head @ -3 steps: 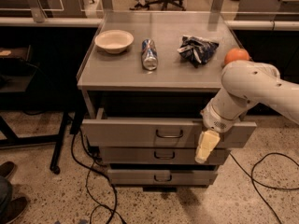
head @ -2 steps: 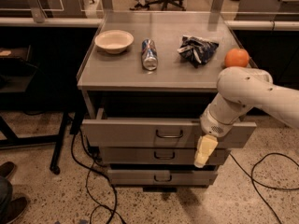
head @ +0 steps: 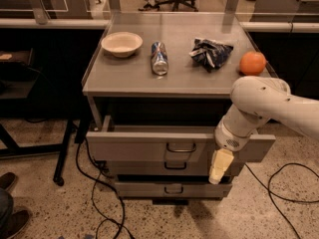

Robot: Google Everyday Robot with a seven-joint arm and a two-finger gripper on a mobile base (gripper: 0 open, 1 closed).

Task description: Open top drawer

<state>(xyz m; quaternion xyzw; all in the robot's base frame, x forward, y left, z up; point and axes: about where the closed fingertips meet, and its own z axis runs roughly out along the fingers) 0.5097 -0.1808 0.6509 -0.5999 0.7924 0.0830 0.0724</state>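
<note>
The top drawer (head: 139, 146) is a grey metal drawer with a small dark loop handle (head: 180, 147). It stands pulled out some way from the cabinet, and a dark gap shows above its front. My gripper (head: 220, 166) is cream-coloured and hangs down from the white arm (head: 259, 108). It is in front of the right part of the drawer front, to the right of the handle and apart from it, and holds nothing that shows.
Two shorter drawers (head: 175, 166) (head: 172, 188) sit below. On the cabinet top (head: 184, 81) are a white bowl (head: 121, 44), a lying can (head: 159, 58), a crumpled bag (head: 211, 53) and an orange (head: 252, 62). Cables (head: 94, 193) trail on the floor. A shoe (head: 10, 220) is at bottom left.
My gripper has sunk a little lower in front of the drawer's right side, and the arm's elbow has dropped. The drawer front has come a little further out.
</note>
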